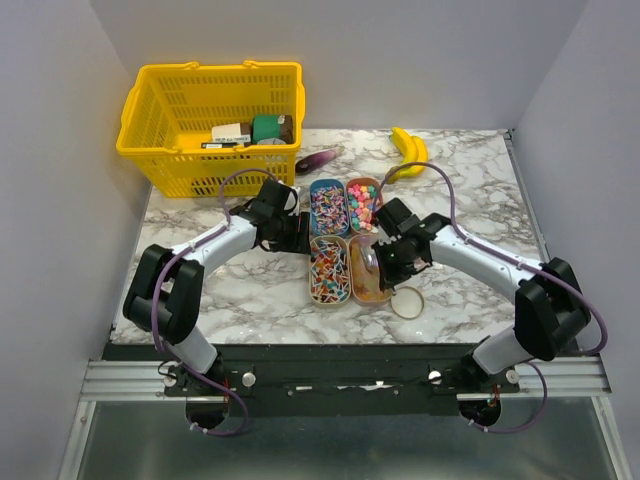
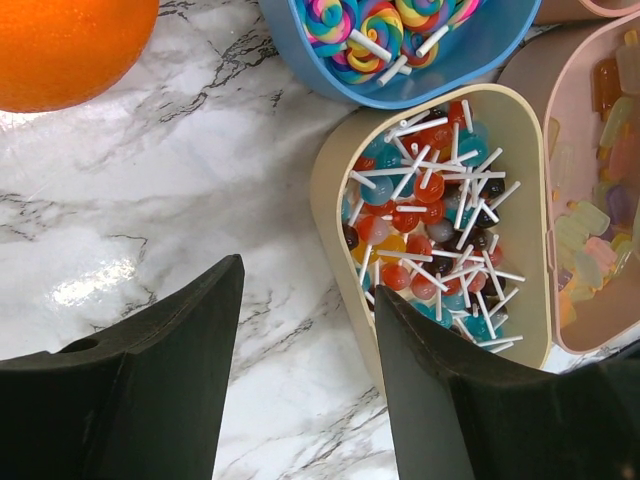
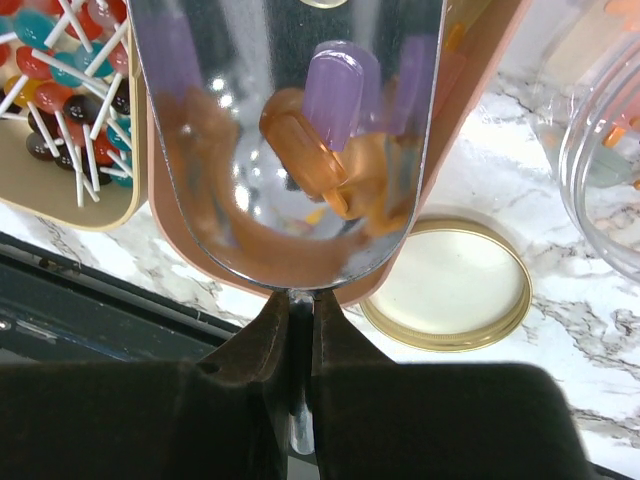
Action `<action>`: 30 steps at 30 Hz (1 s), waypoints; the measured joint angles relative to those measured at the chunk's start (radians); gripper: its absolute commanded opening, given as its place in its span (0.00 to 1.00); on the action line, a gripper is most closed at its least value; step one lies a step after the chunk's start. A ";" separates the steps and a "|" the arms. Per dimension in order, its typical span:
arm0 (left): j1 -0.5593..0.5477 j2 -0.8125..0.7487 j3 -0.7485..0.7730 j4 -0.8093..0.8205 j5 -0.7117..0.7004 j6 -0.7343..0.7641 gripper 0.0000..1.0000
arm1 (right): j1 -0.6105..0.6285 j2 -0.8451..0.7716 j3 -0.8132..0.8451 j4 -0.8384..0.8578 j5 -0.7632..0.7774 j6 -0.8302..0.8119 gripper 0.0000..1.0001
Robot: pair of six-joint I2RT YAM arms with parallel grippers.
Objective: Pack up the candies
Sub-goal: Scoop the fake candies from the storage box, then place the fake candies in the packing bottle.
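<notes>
Right tool (image 3: 300, 330): clenched on the thin handle of a metal scoop (image 3: 290, 200), which it holds over the near-right tray.
Left tool (image 2: 308, 285): released, its dark fingers (image 2: 150, 380) standing apart with only bare marble between them, just beside the cream tray.
Worktop (image 1: 480, 190): white marble pattern, carrying everything listed below.
Basket (image 1: 160, 110): yellow plastic, at the far-left corner, with a few packets inside.
Bananas (image 1: 408, 148): yellow, at the far edge, right of the basket.
Trays: four oval ones packed in a two-by-two block between the arms. The blue tray (image 2: 480, 60) is far-left and the cream tray (image 2: 335, 170) near-left. The pink tray (image 2: 610, 325) is near-right, and one more (image 1: 363, 180) sits far-right.
Orange (image 2: 60, 40): on the marble, left of the blue tray and apart from it.
Jar (image 3: 600, 170): clear, at the right edge of the right wrist view, blurred.
Lid (image 3: 450, 290): gold-rimmed, flat on the marble, just beside the pink tray.
Candies (image 2: 430, 220): white-stick lollipops fill the cream tray. Swirled lollipops (image 2: 380, 25) lie in the blue tray and pale jelly pieces (image 2: 590, 225) in the pink one. Small mixed sweets (image 1: 364, 205) fill the far-right tray. A purple piece (image 3: 335, 95) and an orange piece (image 3: 300, 150) lie in the scoop.
</notes>
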 measured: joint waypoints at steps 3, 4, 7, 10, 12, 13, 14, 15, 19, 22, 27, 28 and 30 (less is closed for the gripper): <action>0.002 0.000 0.000 0.000 0.002 0.000 0.65 | 0.004 -0.030 -0.020 0.001 -0.001 0.000 0.01; 0.002 0.000 0.000 0.000 0.003 0.000 0.65 | 0.005 -0.040 -0.025 0.000 -0.001 0.001 0.01; 0.003 0.000 0.000 0.000 0.003 -0.001 0.65 | 0.007 -0.066 -0.037 0.000 0.000 0.005 0.01; 0.003 0.000 0.000 0.000 0.005 -0.002 0.64 | 0.008 -0.097 -0.046 -0.002 0.006 0.020 0.01; 0.003 0.000 0.000 0.000 0.006 -0.003 0.64 | 0.008 -0.113 -0.048 -0.007 0.019 0.045 0.01; 0.004 0.000 0.000 0.000 0.007 -0.003 0.64 | 0.008 -0.120 -0.048 -0.011 0.026 0.060 0.01; 0.004 0.000 0.000 0.000 0.007 -0.003 0.64 | 0.008 -0.126 -0.048 -0.017 0.030 0.075 0.01; 0.004 0.000 0.000 0.000 0.008 -0.004 0.64 | 0.008 -0.130 -0.048 -0.026 0.034 0.093 0.01; 0.004 0.000 0.000 0.000 0.010 -0.004 0.64 | 0.008 -0.158 -0.048 -0.064 0.047 0.162 0.01; 0.004 0.000 0.001 0.000 0.012 -0.004 0.64 | 0.008 -0.177 -0.048 -0.087 0.050 0.210 0.01; 0.004 0.000 0.001 0.000 0.014 -0.004 0.64 | -0.007 -0.189 -0.048 -0.117 0.043 0.278 0.01; 0.004 0.000 0.001 0.000 0.014 -0.004 0.63 | -0.014 -0.193 -0.048 -0.122 0.037 0.291 0.01; 0.004 0.000 0.001 0.000 0.014 -0.005 0.63 | -0.037 -0.203 -0.049 -0.128 0.023 0.315 0.01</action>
